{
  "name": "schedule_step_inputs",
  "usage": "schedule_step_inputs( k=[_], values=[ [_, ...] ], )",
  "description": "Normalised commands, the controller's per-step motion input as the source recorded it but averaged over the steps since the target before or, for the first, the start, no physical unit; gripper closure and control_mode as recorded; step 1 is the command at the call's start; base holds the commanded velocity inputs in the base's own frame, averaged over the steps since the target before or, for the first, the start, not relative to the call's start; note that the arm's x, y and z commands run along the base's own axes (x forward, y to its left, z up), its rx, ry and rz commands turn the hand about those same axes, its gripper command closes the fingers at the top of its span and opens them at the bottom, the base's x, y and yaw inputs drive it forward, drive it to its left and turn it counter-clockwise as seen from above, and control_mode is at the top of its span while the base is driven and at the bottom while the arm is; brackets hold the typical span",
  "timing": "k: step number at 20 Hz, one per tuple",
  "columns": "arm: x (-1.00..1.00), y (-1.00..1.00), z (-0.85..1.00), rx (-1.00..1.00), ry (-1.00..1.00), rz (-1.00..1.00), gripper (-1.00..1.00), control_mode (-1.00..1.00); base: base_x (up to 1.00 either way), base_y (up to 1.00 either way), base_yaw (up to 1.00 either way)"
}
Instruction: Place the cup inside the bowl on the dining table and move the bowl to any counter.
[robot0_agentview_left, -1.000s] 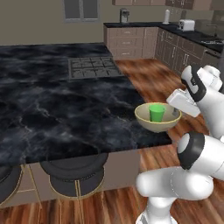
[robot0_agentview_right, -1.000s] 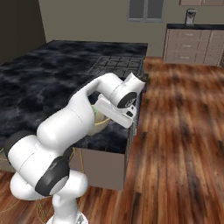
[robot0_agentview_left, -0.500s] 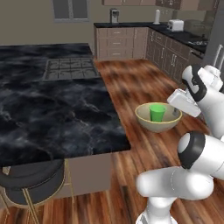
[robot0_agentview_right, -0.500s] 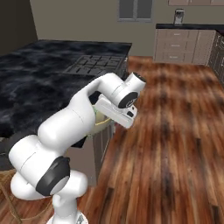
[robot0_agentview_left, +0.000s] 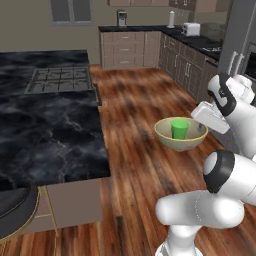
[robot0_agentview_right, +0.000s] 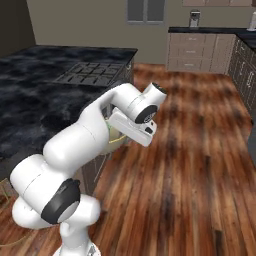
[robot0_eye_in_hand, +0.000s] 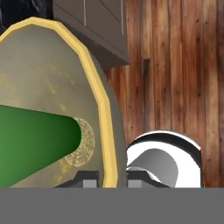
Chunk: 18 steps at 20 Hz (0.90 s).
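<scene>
Carrying the bowl (robot0_agentview_left: 181, 141) now, you have the cup (robot0_agentview_left: 179, 128) standing upright inside it, so the first half of the job looks done and the move to a counter is the step in hand. Your tool (robot0_eye_in_hand: 112, 178) pinches the bowl's rim, one tip inside the wall and one outside, as the hand view shows plainly. In the left base view the bowl hangs in the air over the wood floor (robot0_agentview_left: 135, 100), well clear of the island (robot0_agentview_left: 55, 120) on its left. The wall counter (robot0_agentview_left: 200, 45) runs along the right and the back, with a toaster (robot0_agentview_left: 190, 29) and other small things on it.

Next, I judge, you need to bring the base nearer that counter, lift the bowl above its edge and set it down on a bare stretch. Keep the bowl level as you go; a rim pinch is a thin hold, and a tilt could tip the cup out.
</scene>
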Motion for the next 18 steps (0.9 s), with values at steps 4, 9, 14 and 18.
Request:
schedule_step_inputs(
  k=[4,9,14,18],
  values=[
    [0.00,0.00,0.00,0.00,0.00,0.00,1.00,1.00,0.10,-0.74,0.00],
    [0.00,0.00,0.00,0.00,0.00,0.00,1.00,1.00,0.18,-0.75,0.00],
    [0.00,0.00,0.00,0.00,0.00,0.00,1.00,1.00,0.38,-0.62,0.00],
    [0.00,0.00,0.00,0.00,0.00,0.00,1.00,1.00,0.73,-0.51,0.00]
  ],
)
